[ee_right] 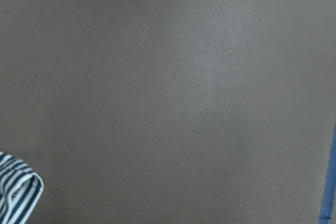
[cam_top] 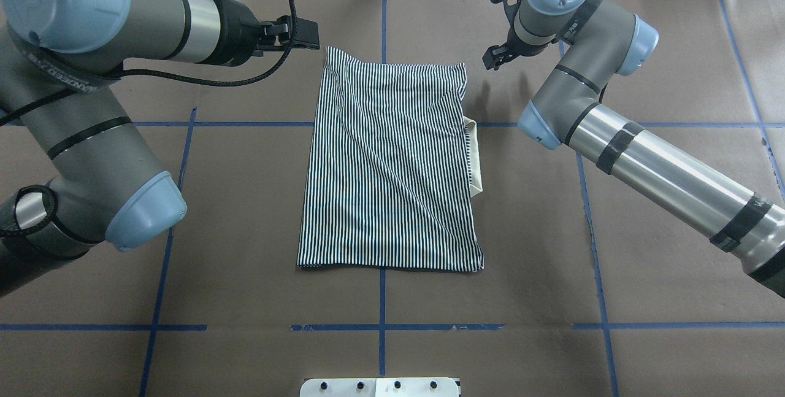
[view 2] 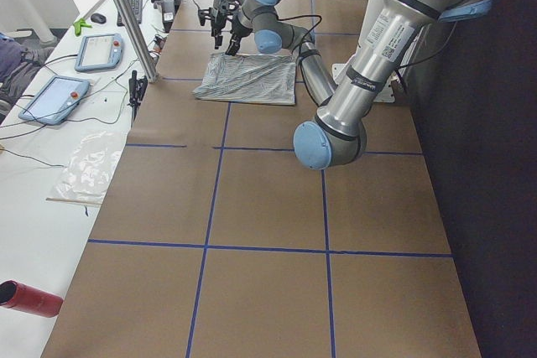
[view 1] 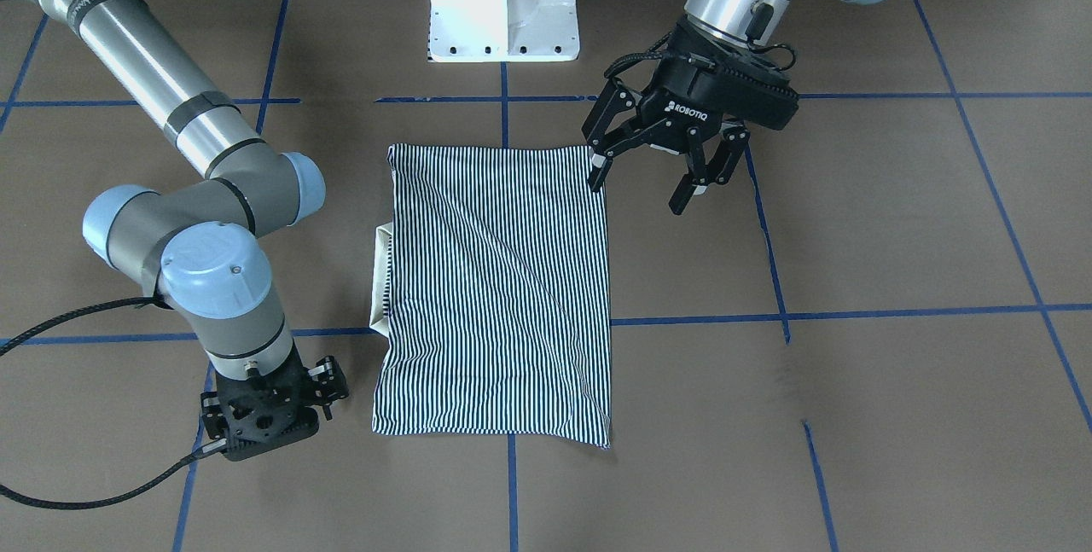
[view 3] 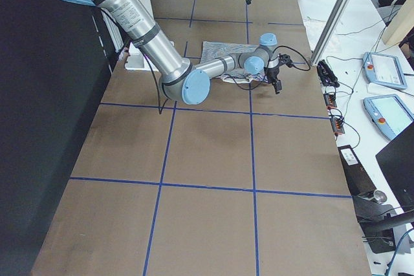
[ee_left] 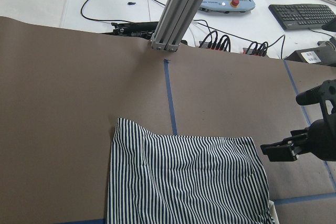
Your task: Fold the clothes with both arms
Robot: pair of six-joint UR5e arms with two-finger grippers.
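Lying flat between the two sets of jaws, the navy-and-white striped polo shirt (cam_top: 389, 158) is folded into a rectangle on the brown paper-covered tabletop (cam_top: 245, 213). Its cream collar (cam_top: 473, 158) pokes out from the edge facing the right arm (cam_top: 644, 167), whose jaws are spread and point down just beside the shirt's far corner, not touching it. On the left arm (view 1: 742, 2) the jaws, also spread, hang raised off the opposite edge, holding nothing.
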